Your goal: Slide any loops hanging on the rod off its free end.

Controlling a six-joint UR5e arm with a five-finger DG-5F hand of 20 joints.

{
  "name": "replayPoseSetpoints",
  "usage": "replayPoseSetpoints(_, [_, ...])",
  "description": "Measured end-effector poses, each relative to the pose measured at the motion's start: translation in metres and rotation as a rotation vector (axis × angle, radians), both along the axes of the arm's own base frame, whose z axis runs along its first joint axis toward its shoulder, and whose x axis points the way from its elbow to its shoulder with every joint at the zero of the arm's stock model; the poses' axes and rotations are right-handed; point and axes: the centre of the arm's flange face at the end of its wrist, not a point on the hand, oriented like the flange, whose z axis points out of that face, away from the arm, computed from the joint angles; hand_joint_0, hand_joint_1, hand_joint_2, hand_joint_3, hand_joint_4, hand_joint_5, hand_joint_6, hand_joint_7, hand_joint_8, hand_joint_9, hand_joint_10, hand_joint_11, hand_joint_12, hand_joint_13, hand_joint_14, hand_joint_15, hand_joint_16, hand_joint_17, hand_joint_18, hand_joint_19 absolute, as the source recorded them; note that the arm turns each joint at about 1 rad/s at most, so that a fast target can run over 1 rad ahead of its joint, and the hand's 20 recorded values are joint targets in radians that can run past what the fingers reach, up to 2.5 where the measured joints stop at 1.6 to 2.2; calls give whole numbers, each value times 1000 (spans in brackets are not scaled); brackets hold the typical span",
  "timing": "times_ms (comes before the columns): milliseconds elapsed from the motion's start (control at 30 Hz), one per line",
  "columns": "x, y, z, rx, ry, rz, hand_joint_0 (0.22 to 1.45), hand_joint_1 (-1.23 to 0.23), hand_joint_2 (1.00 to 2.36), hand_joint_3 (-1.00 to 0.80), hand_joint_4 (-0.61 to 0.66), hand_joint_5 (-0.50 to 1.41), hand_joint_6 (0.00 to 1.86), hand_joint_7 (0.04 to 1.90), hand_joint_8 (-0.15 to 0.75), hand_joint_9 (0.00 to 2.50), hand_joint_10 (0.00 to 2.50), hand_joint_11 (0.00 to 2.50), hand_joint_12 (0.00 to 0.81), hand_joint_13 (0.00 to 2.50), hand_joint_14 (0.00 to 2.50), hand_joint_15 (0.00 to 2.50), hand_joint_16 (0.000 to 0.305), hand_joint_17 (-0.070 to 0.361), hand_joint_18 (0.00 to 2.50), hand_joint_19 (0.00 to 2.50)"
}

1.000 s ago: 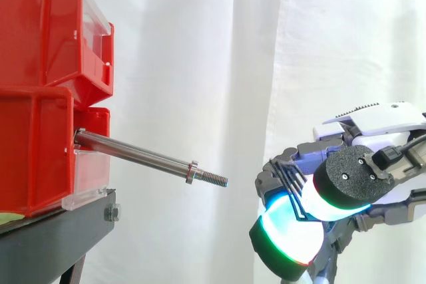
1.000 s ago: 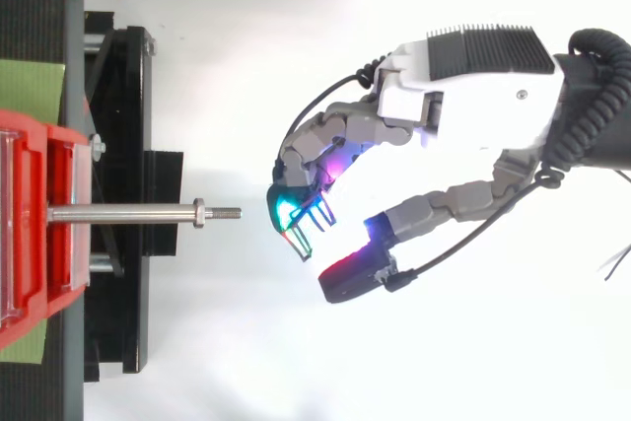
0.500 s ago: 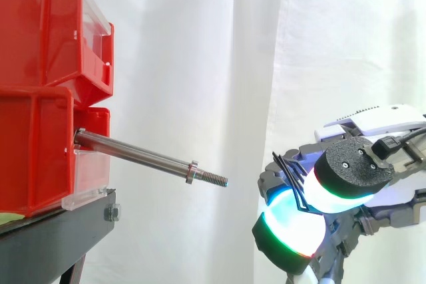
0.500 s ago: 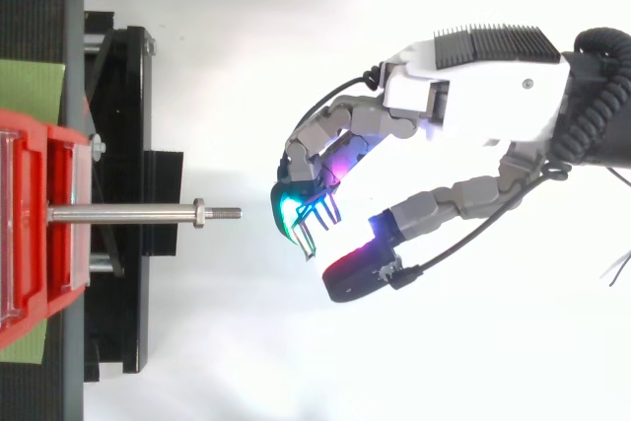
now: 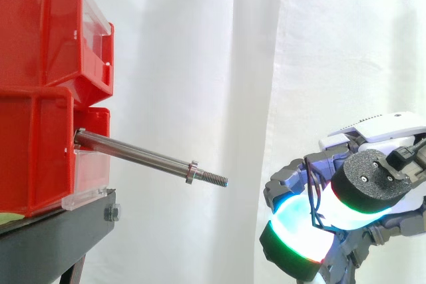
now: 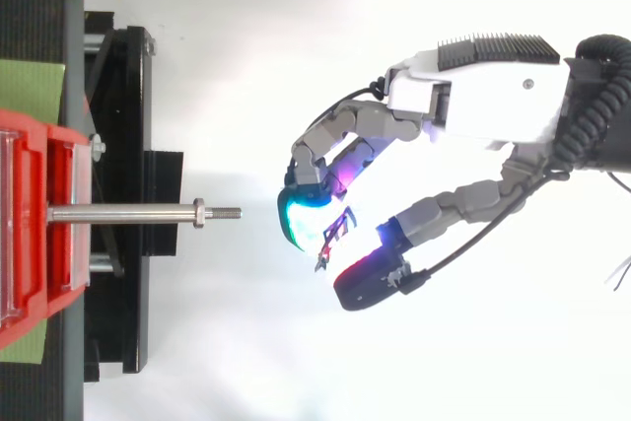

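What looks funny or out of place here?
The rod slopes down toward its free end instead of sitting level, and it is bare. The thin black loops are off it, pinched in the hand out beyond its threaded tip. Nothing looks spilled or broken.

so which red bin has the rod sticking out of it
The lower red bin: the steel rod juts from its front; the upper red bin stacked above it has none.
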Motion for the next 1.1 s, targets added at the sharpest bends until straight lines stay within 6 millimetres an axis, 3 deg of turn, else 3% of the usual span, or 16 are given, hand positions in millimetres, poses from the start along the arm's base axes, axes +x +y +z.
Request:
replayPoseSetpoints(767, [-6,3,8,34,29,-32,604,-608,1000,-494,110,-188,884,1097,255,905,12,371,252,814,7,135,37,82,795,426])
replayPoseSetpoints(967, [-8,3,10,71,35,-40,607,-590,1002,-473,112,-188,876,1101,260,908,12,372,252,814,5,136,37,82,781,419])
replayPoseSetpoints(1100, [-10,2,16,86,35,-44,613,-658,1010,-388,102,-195,876,1085,267,900,13,378,257,810,6,141,37,82,782,413])
